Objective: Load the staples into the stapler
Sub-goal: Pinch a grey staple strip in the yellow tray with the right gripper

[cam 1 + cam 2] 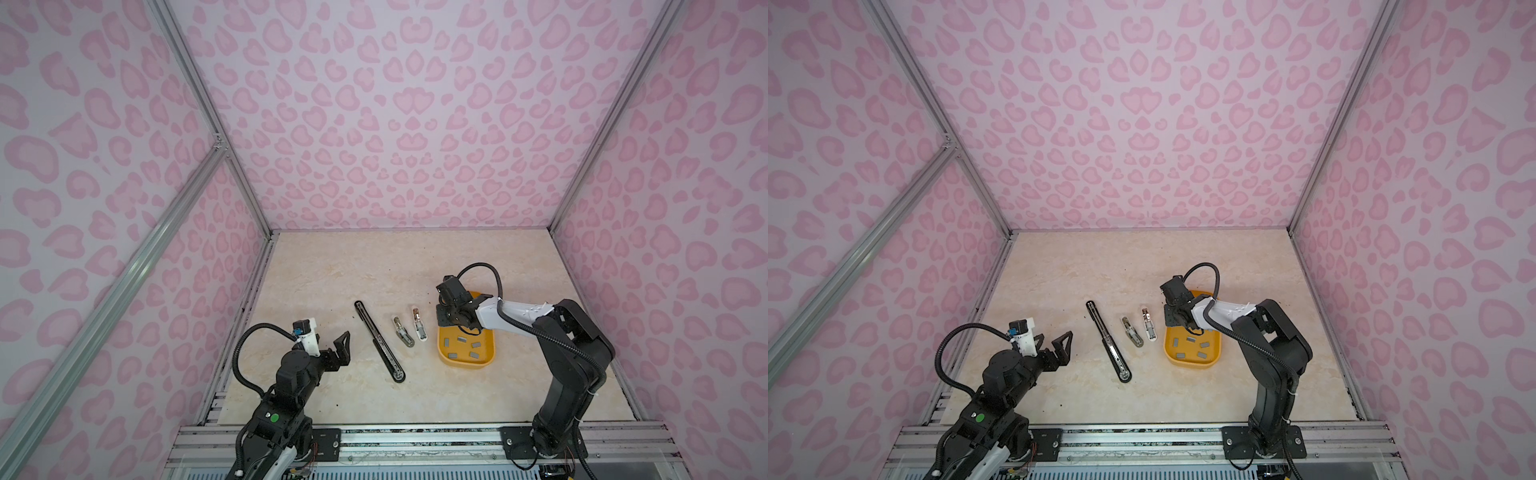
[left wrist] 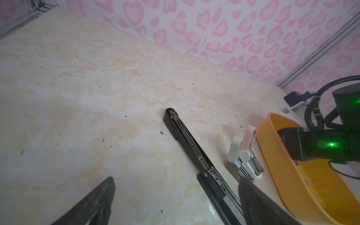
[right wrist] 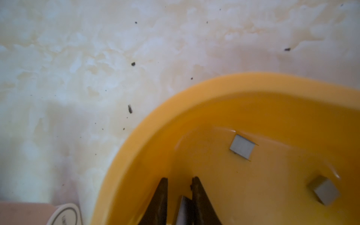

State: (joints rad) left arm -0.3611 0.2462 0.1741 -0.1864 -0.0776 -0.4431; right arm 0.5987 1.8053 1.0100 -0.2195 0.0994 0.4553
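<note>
Reaching into orange tray (image 3: 253,81), right fingers (image 3: 161,194) nearly together, staples strip (image 3: 183,210) between them, touching one; clamped or not, cannot tell. More staples (image 3: 242,149) on tray floor. Left fingers (image 2: 97,202) wide apart above surface (image 2: 78,97).

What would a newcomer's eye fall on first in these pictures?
Most likely the pink heart-patterned walls that enclose the table on three sides. Next comes the yellow tray on the right in both top views, with grey staples scattered inside and the right end effector lowered into it, one staple strip between its fingers. Left of it lies a long black stapler, opened flat.
</note>
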